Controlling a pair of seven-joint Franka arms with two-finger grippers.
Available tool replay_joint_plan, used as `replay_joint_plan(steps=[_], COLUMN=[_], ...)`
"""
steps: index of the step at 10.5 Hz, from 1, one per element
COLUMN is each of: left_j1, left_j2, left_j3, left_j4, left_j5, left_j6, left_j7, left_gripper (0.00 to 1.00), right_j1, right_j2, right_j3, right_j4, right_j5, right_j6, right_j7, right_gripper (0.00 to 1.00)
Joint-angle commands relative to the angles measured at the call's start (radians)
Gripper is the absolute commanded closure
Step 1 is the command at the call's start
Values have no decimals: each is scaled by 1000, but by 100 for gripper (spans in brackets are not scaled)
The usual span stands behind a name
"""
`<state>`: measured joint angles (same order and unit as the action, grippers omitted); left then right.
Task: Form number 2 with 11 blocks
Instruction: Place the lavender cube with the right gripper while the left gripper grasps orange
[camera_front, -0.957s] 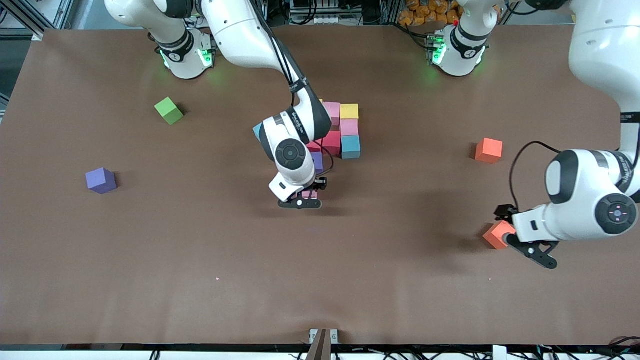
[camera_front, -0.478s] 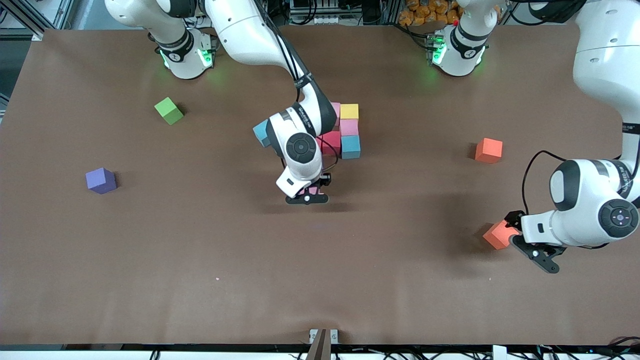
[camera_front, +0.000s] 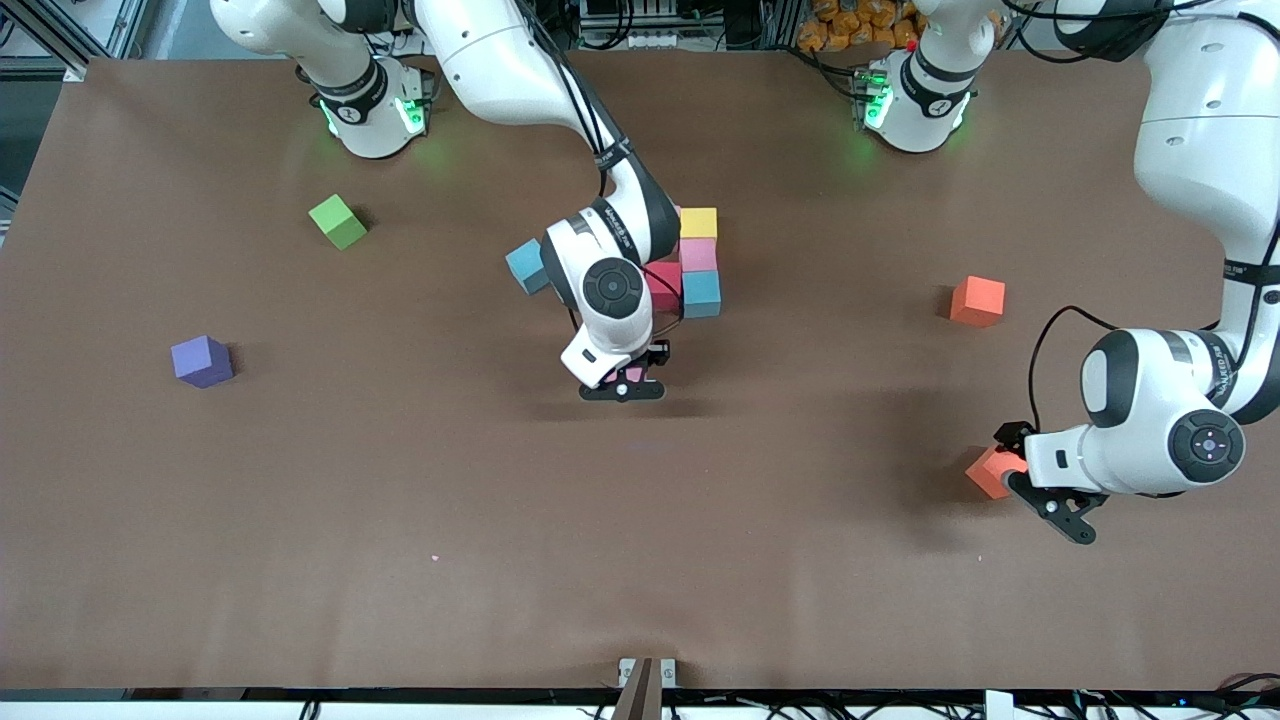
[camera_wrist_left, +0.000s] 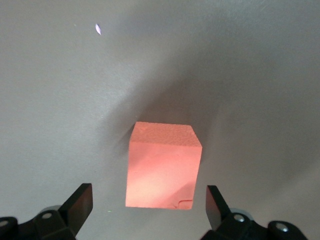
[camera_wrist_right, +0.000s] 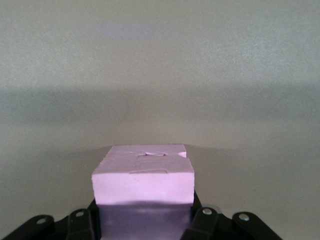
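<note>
The right gripper (camera_front: 622, 389) has its 2 fingers (camera_wrist_right: 80, 222) squeezed on a pink cube (camera_wrist_right: 144, 175). The cube sits right between them, with its flat top showing in the right wrist view. Gripper and cube hang over bare table (camera_front: 620, 520), on the front-camera side of the cluster of cubes (camera_front: 690, 265).

The left gripper (camera_front: 1050, 505) has its 2 fingers (camera_wrist_left: 80, 202) spread wide. A red-orange cube (camera_wrist_left: 162, 167) lies on the table between them, and neither finger touches it. This cube lies toward the left arm's end of the table, well apart from the cluster and nearer the front camera than it.

In the cluster I can see a yellow cube (camera_front: 698, 222), a pink one (camera_front: 698, 254), a light blue one (camera_front: 701, 293) and a red one (camera_front: 664, 284), all touching. The arm hides the rest.

Another light blue cube (camera_front: 525, 266) lies just beside the cluster, toward the right arm's end. A second orange cube (camera_front: 977, 300) lies toward the left arm's end. A purple cube (camera_front: 202, 361) and a green cube (camera_front: 338, 221) lie well apart from the cluster, toward the right arm's end.
</note>
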<state>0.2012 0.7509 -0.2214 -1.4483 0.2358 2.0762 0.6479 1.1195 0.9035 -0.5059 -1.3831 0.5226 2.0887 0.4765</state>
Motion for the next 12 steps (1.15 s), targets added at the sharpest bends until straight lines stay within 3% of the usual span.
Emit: replay_joint_plan(steps=[1,8,9,11,12], left_j1=[6,6,7,6,4], left_j2=[-5,25,25,25,25], left_j3=[-6,-6,-6,-6,-6], left_j4=[-49,-38,-40,-41,-41], left_j5=[8,-43,-41,-41,-43], left_j6=[60,88,90,90,88], left_j7=[-25,-74,-74,-76,-77], left_gripper=[0,0,8,41,50], right_j1=[0,35,42,55,57], right_j2=[-11,-23,-23,-23,-26], right_j3=[-3,-10,-17,-23,-23], right_j4=[12,-25,-30,-48,-60], right_j5=[-21,-22,-24,-22,-22], right_j6=[-55,-62,-59,-32,-10], right_j7=[13,25,27,27,27], right_gripper=[78,77,77,77,77])
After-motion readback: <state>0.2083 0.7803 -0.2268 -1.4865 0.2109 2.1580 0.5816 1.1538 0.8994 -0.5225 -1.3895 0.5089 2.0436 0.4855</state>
